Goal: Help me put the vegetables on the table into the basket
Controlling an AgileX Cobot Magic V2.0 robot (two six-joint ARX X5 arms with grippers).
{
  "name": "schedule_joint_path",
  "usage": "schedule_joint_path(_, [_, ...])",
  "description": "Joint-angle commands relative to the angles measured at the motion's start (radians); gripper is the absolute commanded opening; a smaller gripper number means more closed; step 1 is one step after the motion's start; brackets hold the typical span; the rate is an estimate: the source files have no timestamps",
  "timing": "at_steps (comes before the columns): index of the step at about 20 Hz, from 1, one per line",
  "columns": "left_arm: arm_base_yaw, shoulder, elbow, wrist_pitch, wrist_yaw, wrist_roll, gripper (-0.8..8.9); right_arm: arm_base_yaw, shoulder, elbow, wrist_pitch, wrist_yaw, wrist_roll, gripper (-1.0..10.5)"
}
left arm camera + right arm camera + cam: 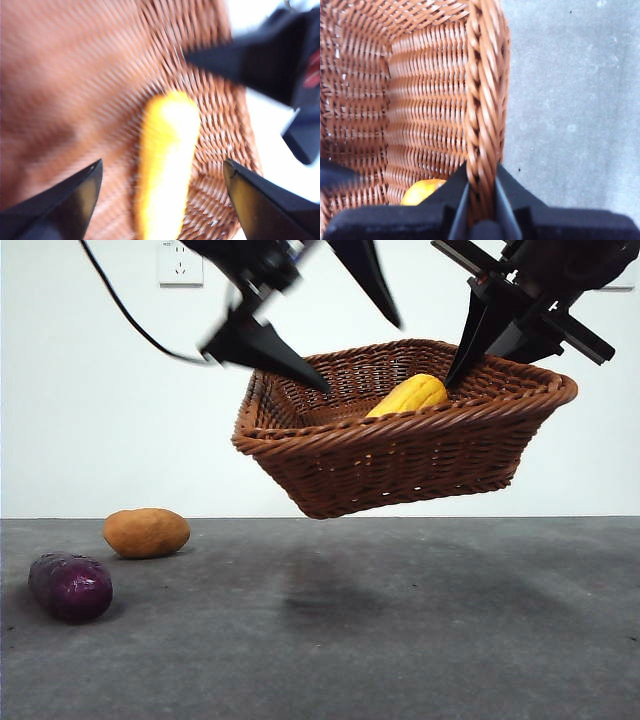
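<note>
The woven basket [400,455] hangs tilted in the air above the table [420,640]. My right gripper [458,368] is shut on its braided rim [485,75], one jaw on each side, as the right wrist view [481,172] shows. A yellow corn cob [408,395] lies inside the basket. My left gripper [363,358] hovers open just above the corn [165,165] with nothing between its jaws. The orange-brown potato [146,532] and the purple eggplant [70,586] lie on the table at the left.
The basket casts a faint shadow on the table under it. A white wall with a socket [180,262] stands behind. In the left wrist view the right gripper's black body [260,65] sits at the basket's far side.
</note>
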Motion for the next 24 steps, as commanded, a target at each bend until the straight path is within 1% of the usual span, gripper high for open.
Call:
schedule_joint_path(1, [0.045, -0.082, -0.009, -0.051, -0.062, 0.038, 4.09, -0.001, -0.001, -0.002, 0.024, -0.007, -0.01, -0.1])
schedule_joint_path(5, [0.18, -0.229, -0.009, -0.249, -0.213, 0.051, 4.09, -0.02, -0.001, -0.002, 0.026, -0.009, -0.039, -0.1])
schedule_joint_path(8, [0.272, -0.245, -0.009, -0.406, -0.302, 0.068, 4.09, -0.053, -0.001, 0.0, 0.028, -0.021, -0.069, -0.1])
schedule_joint_path(9, [0.291, -0.235, -0.009, -0.435, -0.322, 0.068, 4.09, -0.06, -0.001, 0.0, 0.027, -0.032, -0.082, -0.1])
schedule_joint_path(10, [0.303, -0.227, -0.009, -0.427, -0.325, 0.069, 4.09, -0.066, -0.001, 0.0, 0.027, -0.047, -0.086, -0.1])
schedule_joint_path(11, [0.313, -0.224, -0.009, -0.398, -0.324, 0.091, 4.09, -0.071, -0.001, 0.0, 0.024, -0.069, -0.095, -0.1])
schedule_joint_path(12, [0.321, -0.223, -0.009, -0.362, -0.325, 0.14, 4.09, -0.073, -0.001, 0.0, 0.02, -0.087, -0.103, -0.1])
schedule_joint_path(14, [0.339, -0.22, -0.009, -0.291, -0.322, 0.266, 4.09, -0.072, -0.001, 0.0, 0.011, -0.102, -0.117, -0.1])
schedule_joint_path(16, [0.364, -0.203, -0.009, -0.255, -0.321, 0.441, 4.24, -0.072, -0.002, 0.0, 0.003, -0.11, -0.129, -0.1])
schedule_joint_path(17, [0.392, -0.182, -0.009, -0.244, -0.321, 0.534, 4.82, -0.072, -0.002, 0.0, -0.004, -0.11, -0.135, -0.1])
schedule_joint_path(20, [0.474, -0.103, -0.009, -0.2, -0.307, 0.7, 4.85, -0.073, -0.002, 0.0, -0.01, -0.114, -0.14, -0.1])
schedule_joint_path(21, [0.495, -0.074, -0.009, -0.17, -0.288, 0.748, 4.85, -0.073, -0.002, 0.0, -0.01, -0.121, -0.142, -0.1])
schedule_joint_path(24, [0.533, 0.032, -0.007, -0.058, -0.142, 0.865, 4.85, -0.073, -0.002, 0.0, -0.01, -0.125, -0.16, -0.1])
